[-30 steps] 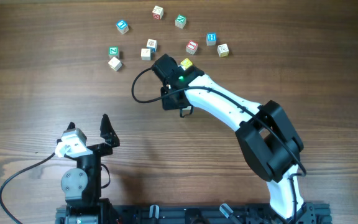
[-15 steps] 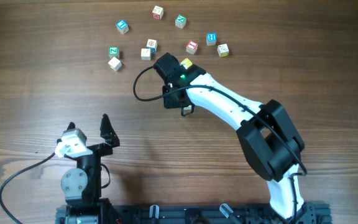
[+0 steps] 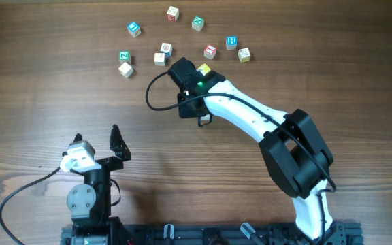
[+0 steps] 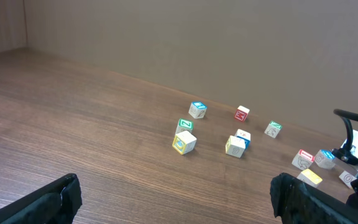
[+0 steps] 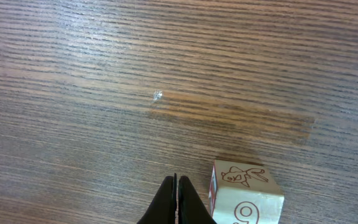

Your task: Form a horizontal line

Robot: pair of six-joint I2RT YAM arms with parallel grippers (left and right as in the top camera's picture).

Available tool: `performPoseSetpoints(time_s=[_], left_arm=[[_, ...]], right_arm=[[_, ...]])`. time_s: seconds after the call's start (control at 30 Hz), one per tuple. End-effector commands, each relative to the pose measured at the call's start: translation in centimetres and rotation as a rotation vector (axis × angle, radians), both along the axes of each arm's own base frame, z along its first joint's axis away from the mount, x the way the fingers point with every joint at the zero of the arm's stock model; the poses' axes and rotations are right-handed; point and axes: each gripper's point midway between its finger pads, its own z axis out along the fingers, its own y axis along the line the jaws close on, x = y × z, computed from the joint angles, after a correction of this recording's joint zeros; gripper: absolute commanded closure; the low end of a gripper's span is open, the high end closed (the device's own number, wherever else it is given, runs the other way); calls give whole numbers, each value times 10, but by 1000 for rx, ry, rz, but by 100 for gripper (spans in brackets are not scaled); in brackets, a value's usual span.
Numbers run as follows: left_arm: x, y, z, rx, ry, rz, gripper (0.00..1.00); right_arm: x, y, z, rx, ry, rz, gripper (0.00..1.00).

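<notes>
1. We are seeing no horizontal line yet: the cubes (image 3: 166, 48) are lying scattered, some close together in pairs, on the far side of the table (image 3: 46, 88).
2. We are working with the right gripper (image 5: 178, 198) pinched closed and empty, just beside one pale cube (image 5: 247, 194); pushing it into a row likely calls for slow, level nudges.
3. The left gripper (image 3: 97, 139) is resting spread wide, holding nothing.

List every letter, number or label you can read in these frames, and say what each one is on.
"6" or "9", red, cut off by the frame edge: front face of the near cube in the right wrist view. Its top shows an animal drawing and no text.
"Z", probably: top of the green cube.
Other cubes: marks too small to read.
No brand or label shows anywhere else.
</notes>
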Motion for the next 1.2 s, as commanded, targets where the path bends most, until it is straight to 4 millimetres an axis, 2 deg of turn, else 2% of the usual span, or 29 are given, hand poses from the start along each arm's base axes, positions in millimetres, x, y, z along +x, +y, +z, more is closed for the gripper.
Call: performPoseSetpoints(time_s=[0.0, 0.07, 0.2, 0.37, 1.17], left_arm=[[0, 1, 0, 17, -3, 9, 0], [0, 1, 0, 17, -3, 9, 0], [0, 1, 0, 17, -3, 9, 0], [0, 1, 0, 17, -3, 9, 0], [0, 1, 0, 17, -3, 9, 0]], right_arm=[[1, -7, -8, -33, -1, -21, 96], [2, -7, -8, -33, -4, -22, 88], [-10, -18, -21, -48, 42, -105, 90], [-4, -30, -22, -58, 50, -133, 96], [-2, -34, -22, -68, 47, -136, 96]])
